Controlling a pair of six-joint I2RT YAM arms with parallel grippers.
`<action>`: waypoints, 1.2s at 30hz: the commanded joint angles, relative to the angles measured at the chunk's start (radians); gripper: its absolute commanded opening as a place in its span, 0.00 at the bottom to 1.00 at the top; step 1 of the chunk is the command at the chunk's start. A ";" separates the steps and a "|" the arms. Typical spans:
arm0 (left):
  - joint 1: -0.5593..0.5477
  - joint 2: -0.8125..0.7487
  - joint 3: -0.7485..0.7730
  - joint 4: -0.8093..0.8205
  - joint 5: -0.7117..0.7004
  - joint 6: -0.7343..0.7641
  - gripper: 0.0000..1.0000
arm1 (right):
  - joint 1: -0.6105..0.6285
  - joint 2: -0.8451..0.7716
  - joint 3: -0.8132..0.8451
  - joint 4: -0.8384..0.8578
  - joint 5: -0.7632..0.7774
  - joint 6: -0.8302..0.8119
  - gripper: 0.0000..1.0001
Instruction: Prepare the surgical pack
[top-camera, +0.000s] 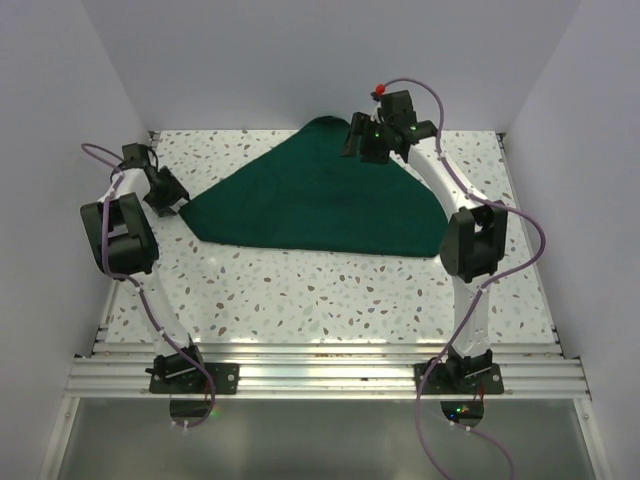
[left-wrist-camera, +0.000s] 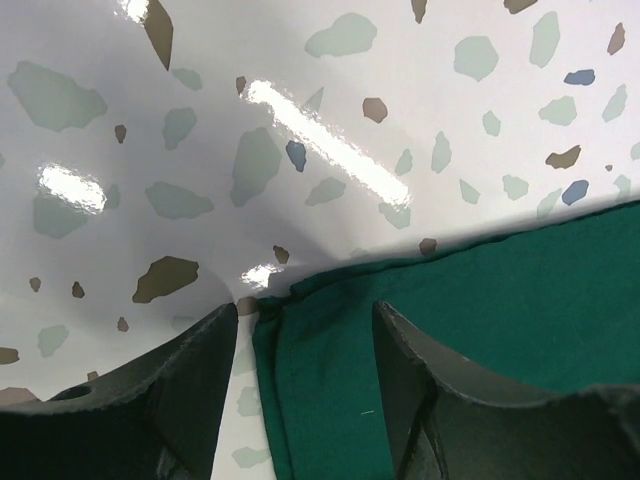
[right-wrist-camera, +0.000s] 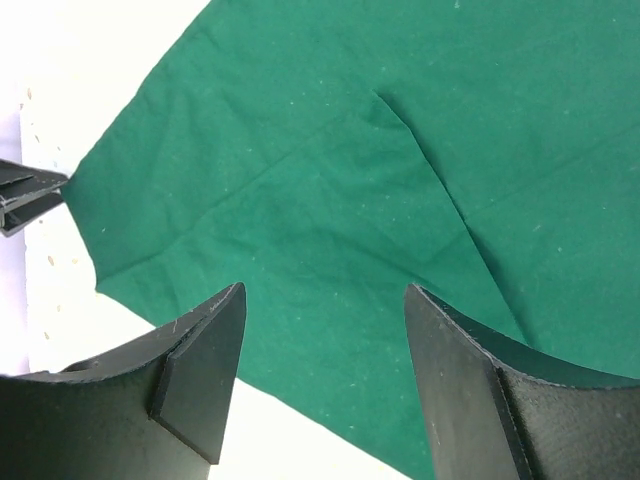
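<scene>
The green cloth (top-camera: 320, 205) lies flat on the speckled table (top-camera: 330, 300), in the middle and toward the far side. It makes a shape like a fan, with one point at the left and one at the far end. The left gripper (top-camera: 172, 200) is down low at the left point of the cloth. Its fingers (left-wrist-camera: 200, 400) stand well apart, and the cloth's corner lies in the gap between them. They are not pinching it, and I cannot tell if they touch it. The right gripper (top-camera: 365, 148) hangs over the far point of the cloth. Its fingers (right-wrist-camera: 205, 380) stand wide apart too and hold nothing, with only green cloth below them. Nothing lies on top of the cloth. White walls (top-camera: 560, 120) stand close on the left, the right and the far side. Silver rails (top-camera: 320, 375) run along the near edge, where the arms are bolted down. Thin purple cables (top-camera: 535, 240) loop along both arms. Only the left wrist camera shows that the cloth's edge is doubled at the corner. Only the right wrist camera shows a long crease running across the cloth.
</scene>
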 joint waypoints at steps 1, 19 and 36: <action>0.001 0.009 -0.040 -0.007 0.023 0.034 0.60 | 0.000 -0.024 0.014 0.001 -0.028 -0.015 0.68; 0.001 0.014 -0.055 0.007 0.069 0.034 0.11 | -0.017 -0.079 -0.175 -0.048 -0.030 -0.073 0.68; -0.105 -0.190 0.016 -0.053 0.152 -0.084 0.00 | -0.057 -0.062 -0.345 -0.220 0.124 -0.122 0.54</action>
